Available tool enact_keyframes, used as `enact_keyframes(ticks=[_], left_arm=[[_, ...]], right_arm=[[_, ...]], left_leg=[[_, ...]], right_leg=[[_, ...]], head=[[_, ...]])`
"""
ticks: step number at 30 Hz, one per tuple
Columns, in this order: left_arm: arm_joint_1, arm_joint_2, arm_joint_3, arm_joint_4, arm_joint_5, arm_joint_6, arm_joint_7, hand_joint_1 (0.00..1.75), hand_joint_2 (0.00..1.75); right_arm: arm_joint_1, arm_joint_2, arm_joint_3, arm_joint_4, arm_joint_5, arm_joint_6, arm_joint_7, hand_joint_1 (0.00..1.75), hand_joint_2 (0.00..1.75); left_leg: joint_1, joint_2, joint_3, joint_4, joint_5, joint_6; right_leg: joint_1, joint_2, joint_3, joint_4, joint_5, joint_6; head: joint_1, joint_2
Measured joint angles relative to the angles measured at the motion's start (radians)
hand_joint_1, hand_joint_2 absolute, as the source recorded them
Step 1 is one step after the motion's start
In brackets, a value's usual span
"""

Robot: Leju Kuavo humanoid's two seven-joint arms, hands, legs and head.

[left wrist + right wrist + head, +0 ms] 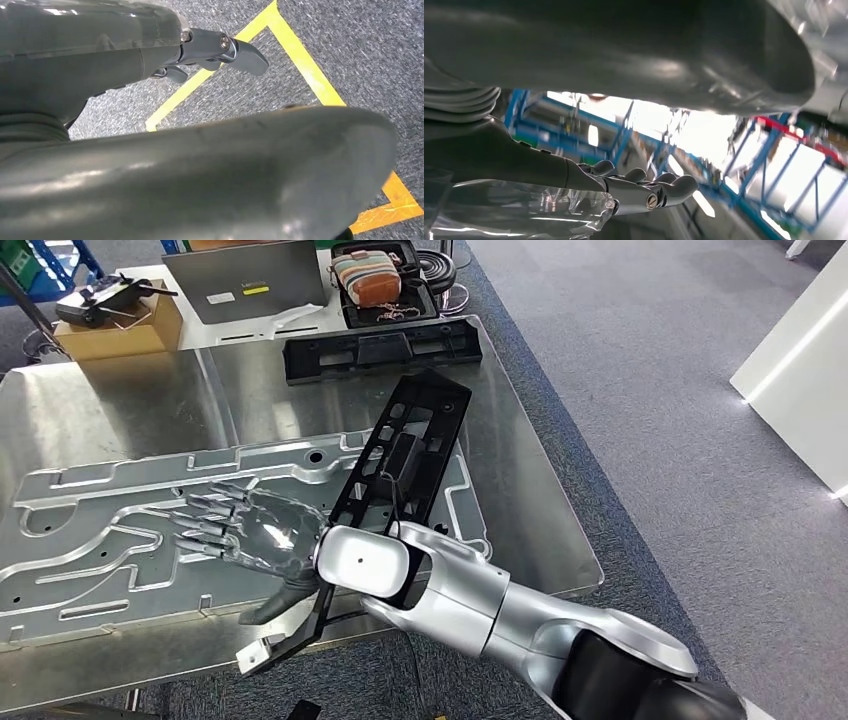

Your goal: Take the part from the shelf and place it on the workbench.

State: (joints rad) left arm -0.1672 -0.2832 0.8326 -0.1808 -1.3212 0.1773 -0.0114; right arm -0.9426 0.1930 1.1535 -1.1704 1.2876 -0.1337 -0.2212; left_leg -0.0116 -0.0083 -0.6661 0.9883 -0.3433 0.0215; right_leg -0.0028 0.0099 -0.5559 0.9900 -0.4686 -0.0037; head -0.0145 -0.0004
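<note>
A long black plastic part lies slantwise on the shiny metal workbench. Its near end juts out past the bench's front edge. My right arm reaches in across that part, and my right hand hovers flat with fingers spread over the grooved aluminium plate, just left of the part and holding nothing. In the right wrist view the fingers stretch out with nothing between them and the thumb. My left hand hangs over grey carpet and holds nothing.
A second black part lies along the bench's far edge. Behind it stand a laptop, a cardboard box with a controller on it, and an open case. Grey carpet and a white cabinet lie to the right. Yellow floor tape runs under the left hand.
</note>
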Motion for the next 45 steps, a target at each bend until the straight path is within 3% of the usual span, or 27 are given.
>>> enact_keyframes(ticks=[9, 13, 15, 17, 18, 19, 20, 21, 24, 25, 28, 29, 31, 33, 34, 35, 36, 38, 39, 40, 43, 45], left_arm=[[0.004, 0.003, 0.009, 0.0, 0.008, -0.003, -0.011, 0.0, 0.0], [0.006, 0.006, 0.014, 0.0, 0.008, -0.005, -0.009, 0.0, 0.0], [0.006, 0.006, 0.016, 0.0, 0.008, -0.006, -0.011, 0.0, 0.0], [0.006, 0.006, 0.017, 0.0, 0.008, -0.006, -0.013, 0.0, 0.0], [0.006, 0.007, 0.017, 0.0, 0.008, -0.006, -0.014, 0.0, 0.0], [0.006, 0.007, 0.017, 0.0, 0.008, -0.006, -0.014, 0.0, 0.0], [0.007, 0.007, 0.018, 0.0, 0.008, -0.006, -0.014, 0.0, 0.0], [0.007, 0.008, 0.018, 0.0, 0.008, -0.006, -0.014, 0.0, 0.0], [0.006, 0.008, 0.018, 0.0, 0.008, -0.006, -0.014, 0.0, 0.0], [0.006, 0.008, 0.018, 0.0, 0.008, -0.006, -0.015, 0.0, 0.0], [0.007, 0.008, 0.018, 0.0, 0.008, -0.006, -0.015, 0.0, 0.0], [0.008, 0.008, 0.018, 0.0, 0.008, -0.006, -0.015, 0.0, 0.0], [0.01, 0.009, 0.019, 0.0, 0.009, -0.006, -0.015, 0.0, 0.0], [0.012, 0.01, 0.019, 0.0, 0.01, -0.006, -0.016, 0.0, 0.0], [0.012, 0.01, 0.019, 0.0, 0.01, -0.007, -0.017, 0.0, 0.0], [0.012, 0.01, 0.019, 0.0, 0.01, -0.007, -0.017, 0.0, 0.0], [0.012, 0.011, 0.019, 0.0, 0.01, -0.007, -0.018, 0.0, 0.0], [0.01, 0.011, 0.019, 0.0, 0.011, -0.007, -0.018, 0.0, 0.0], [0.008, 0.011, 0.019, 0.0, 0.011, -0.008, -0.019, 0.0, 0.0], [0.006, 0.011, 0.019, -0.001, 0.013, -0.008, -0.019, 0.0, 0.0], [0.005, 0.011, 0.021, -0.001, 0.018, -0.01, -0.02, 0.0, 0.0], [0.005, 0.011, 0.022, -0.001, 0.019, -0.012, -0.02, 0.0, 0.0]], right_arm=[[-0.135, -0.029, 0.08, -0.165, -0.064, 0.062, 0.028, 0.0, 0.0], [-0.167, -0.039, 0.105, -0.197, -0.109, 0.072, 0.046, 0.0, 0.0], [-0.18, -0.046, 0.115, -0.205, -0.127, 0.072, 0.058, 0.0, 0.0], [-0.187, -0.056, 0.123, -0.209, -0.141, 0.073, 0.064, 0.0, 0.0], [-0.188, -0.061, 0.127, -0.21, -0.148, 0.073, 0.066, 0.0, 0.0], [-0.188, -0.066, 0.131, -0.21, -0.154, 0.072, 0.068, 0.0, 0.0], [-0.188, -0.07, 0.133, -0.21, -0.16, 0.071, 0.069, 0.0, 0.0], [-0.188, -0.073, 0.135, -0.21, -0.164, 0.07, 0.07, 0.0, 0.0], [-0.19, -0.075, 0.137, -0.213, -0.173, 0.067, 0.074, 0.0, 0.0], [-0.19, -0.075, 0.137, -0.214, -0.174, 0.066, 0.075, 0.0, 0.0], [-0.19, -0.076, 0.139, -0.215, -0.176, 0.064, 0.076, 0.0, 0.0], [-0.191, -0.077, 0.14, -0.216, -0.176, 0.064, 0.076, 0.0, 0.0], [-0.191, -0.077, 0.144, -0.216, -0.176, 0.064, 0.077, 0.0, 0.0], [-0.19, -0.078, 0.146, -0.216, -0.176, 0.064, 0.079, 0.0, 0.0], [-0.189, -0.079, 0.147, -0.216, -0.177, 0.064, 0.08, 0.0, 0.0], [-0.188, -0.081, 0.147, -0.216, -0.177, 0.064, 0.081, 0.0, 0.0], [-0.187, -0.082, 0.147, -0.216, -0.177, 0.064, 0.083, 0.0, 0.0], [-0.187, -0.084, 0.147, -0.217, -0.177, 0.064, 0.085, 0.0, 0.0], [-0.188, -0.085, 0.146, -0.217, -0.177, 0.063, 0.086, 0.0, 0.0], [-0.188, -0.086, 0.146, -0.217, -0.177, 0.062, 0.087, 0.0, 0.0], [-0.187, -0.088, 0.146, -0.216, -0.176, 0.058, 0.09, 0.0, 0.0], [-0.186, -0.09, 0.146, -0.214, -0.174, 0.055, 0.09, 0.0, 0.0]], left_leg=[[-0.001, 0.0, -0.001, 0.001, -0.002, 0.001], [0.0, 0.001, 0.004, -0.003, 0.001, 0.015], [0.007, 0.004, 0.009, -0.016, 0.01, 0.021], [0.007, 0.005, 0.008, -0.02, 0.014, 0.024], [0.007, 0.005, 0.004, -0.019, 0.016, 0.024], [0.007, 0.005, 0.0, -0.017, 0.019, 0.022], [0.007, 0.005, -0.005, -0.015, 0.021, 0.02], [0.007, 0.005, -0.011, -0.01, 0.024, 0.017], [0.006, 0.004, -0.027, 0.006, 0.033, 0.004], [0.006, 0.003, -0.03, 0.009, 0.037, -0.003], [0.011, 0.002, -0.036, 0.001, 0.056, -0.026], [0.013, 0.001, -0.044, 0.007, 0.046, -0.033], [0.017, 0.001, -0.078, 0.085, -0.028, -0.044], [0.021, 0.002, -0.117, 0.228, -0.132, -0.053], [0.023, 0.003, -0.121, 0.28, -0.163, -0.055], [0.023, 0.003, -0.106, 0.295, -0.176, -0.056], [0.023, 0.003, -0.067, 0.267, -0.172, -0.056], [0.023, 0.003, 0.049, 0.13, -0.151, -0.053], [0.021, 0.002, 0.093, 0.069, -0.142, -0.047], [0.018, 0.001, 0.118, 0.033, -0.138, -0.04], [0.015, 0.0, 0.116, 0.025, -0.121, -0.015], [0.018, 0.005, 0.103, 0.02, -0.101, 0.003]], right_leg=[[-0.001, 0.0, 0.001, -0.002, 0.0, 0.001], [-0.003, 0.0, 0.006, -0.002, 0.0, 0.015], [-0.002, -0.002, -0.014, 0.054, -0.044, 0.017], [-0.004, -0.003, -0.069, 0.183, -0.122, 0.02], [-0.006, -0.003, -0.096, 0.247, -0.151, 0.021], [-0.008, -0.004, -0.111, 0.284, -0.162, 0.022], [-0.009, -0.004, -0.106, 0.283, -0.153, 0.023], [-0.011, -0.004, -0.081, 0.239, -0.128, 0.022], [-0.01, -0.004, 0.021, 0.052, -0.054, 0.015], [-0.007, -0.003, 0.03, 0.029, -0.044, 0.01], [-0.001, -0.003, 0.016, 0.023, -0.02, -0.009], [-0.002, -0.005, 0.01, 0.02, -0.009, -0.015], [-0.007, -0.009, -0.012, 0.016, 0.014, -0.024], [-0.007, -0.012, -0.038, 0.017, 0.033, -0.027], [-0.007, -0.012, -0.051, 0.018, 0.042, -0.026], [-0.007, -0.012, -0.064, 0.02, 0.051, -0.024], [-0.008, -0.012, -0.075, 0.022, 0.059, -0.022], [-0.009, -0.012, -0.093, 0.028, 0.072, -0.014], [-0.008, -0.012, -0.098, 0.03, 0.077, -0.009], [-0.007, -0.012, -0.1, 0.032, 0.082, -0.003], [-0.006, -0.011, -0.102, 0.029, 0.097, 0.014], [-0.008, -0.01, -0.119, 0.059, 0.062, 0.022]], head=[[0.0, 0.0], [0.0, 0.0], [0.0, 0.0], [0.0, 0.0], [0.0, 0.0], [0.0, 0.0], [0.0, 0.0], [0.0, 0.0], [0.0, 0.0], [0.0, 0.0], [0.0, 0.0], [-0.001, 0.0], [-0.001, 0.0], [-0.001, 0.0], [-0.001, 0.0], [-0.001, 0.0], [-0.001, 0.0], [-0.001, 0.0], [-0.001, 0.0], [-0.001, 0.0], [-0.001, 0.0], [-0.001, 0.0]])
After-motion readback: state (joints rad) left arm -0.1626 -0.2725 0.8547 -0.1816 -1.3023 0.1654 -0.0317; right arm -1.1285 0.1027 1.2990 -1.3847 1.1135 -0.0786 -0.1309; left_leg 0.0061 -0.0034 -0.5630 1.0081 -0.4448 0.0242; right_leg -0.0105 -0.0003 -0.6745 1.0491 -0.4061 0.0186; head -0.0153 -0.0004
